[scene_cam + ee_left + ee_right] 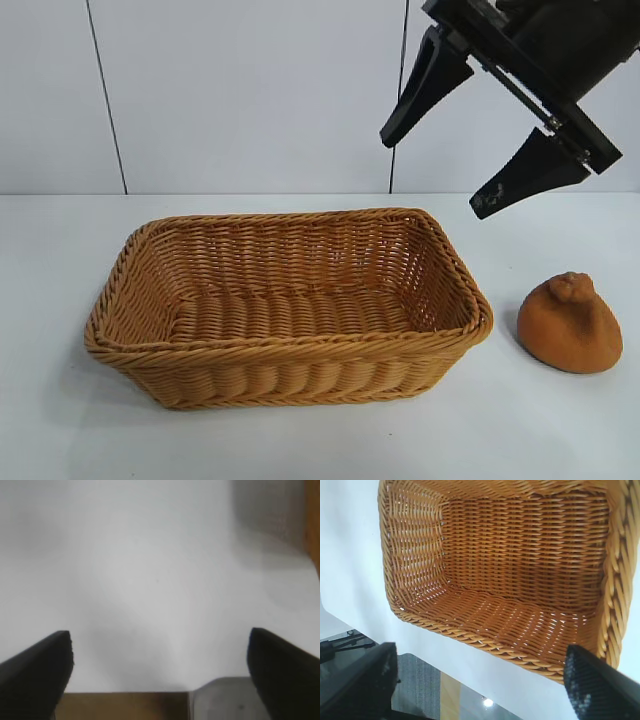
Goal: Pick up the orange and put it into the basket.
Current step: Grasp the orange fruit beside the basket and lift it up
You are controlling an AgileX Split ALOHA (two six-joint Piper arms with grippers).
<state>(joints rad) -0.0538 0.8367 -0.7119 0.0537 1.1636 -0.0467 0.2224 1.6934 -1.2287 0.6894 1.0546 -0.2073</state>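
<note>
Wicker fills most of the scene: the basket (290, 300) sits empty on the white table (60, 430), and the orange (570, 325) rests on the tabletop just beside its right end, apart from the rim. High above that end hangs the right gripper (430, 175), spread wide with nothing between its fingers, and its own camera looks into the basket rather than at the fruit. The left gripper (160, 665) is likewise wide and empty (only bare table shows beneath it). My worry is the descent: the lump is rounded, so an off-centre pinch could squirt it away, or a finger could clip the braided rim and shove the basket.
</note>
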